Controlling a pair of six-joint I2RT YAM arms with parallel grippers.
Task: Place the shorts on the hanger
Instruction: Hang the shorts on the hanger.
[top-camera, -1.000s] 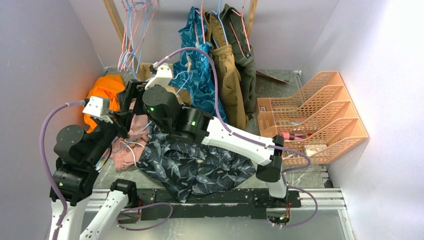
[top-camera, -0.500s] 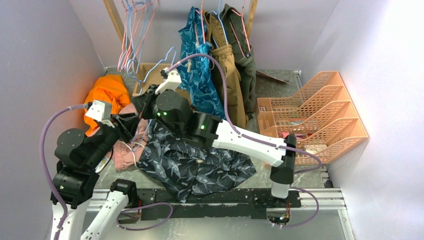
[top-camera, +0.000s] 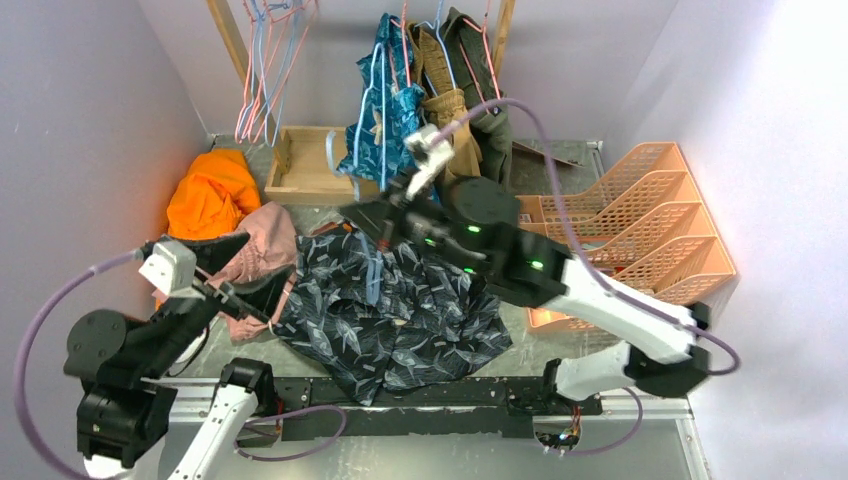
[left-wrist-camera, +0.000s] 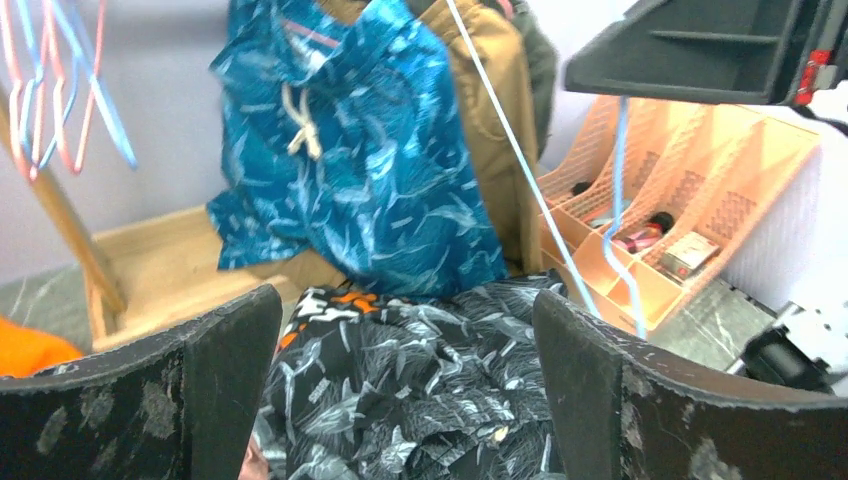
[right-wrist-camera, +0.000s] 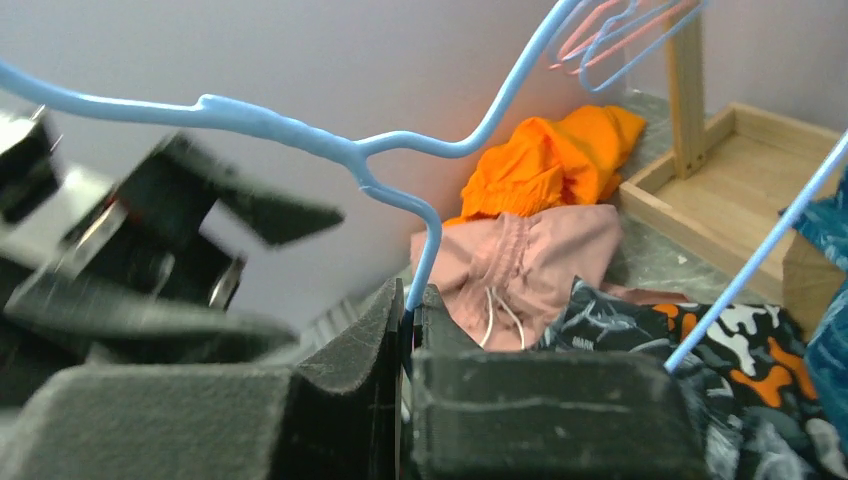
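The shorts (top-camera: 400, 325) are charcoal-black with a grey-white streaky leaf print. The hanger (right-wrist-camera: 270, 124) is light blue. Behind the shorts are teal-blue shorts (left-wrist-camera: 380, 180) with pale flecks and a tan garment (top-camera: 462, 170). Left of the shorts are a plain orange garment (top-camera: 210, 190) and dusty-pink shorts (top-camera: 258, 245). The file rack (top-camera: 650, 220) is peach.

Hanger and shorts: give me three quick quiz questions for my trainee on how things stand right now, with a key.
1. True or false: the right fingers are shut on the hanger.
2. The shorts are: A) lying loose, off the hanger; B) hung on the hanger; C) in the orange rack.
3. Fill in: the left fingers stand ____ and hold nothing.

Key: 1 true; 2 A; 3 open.
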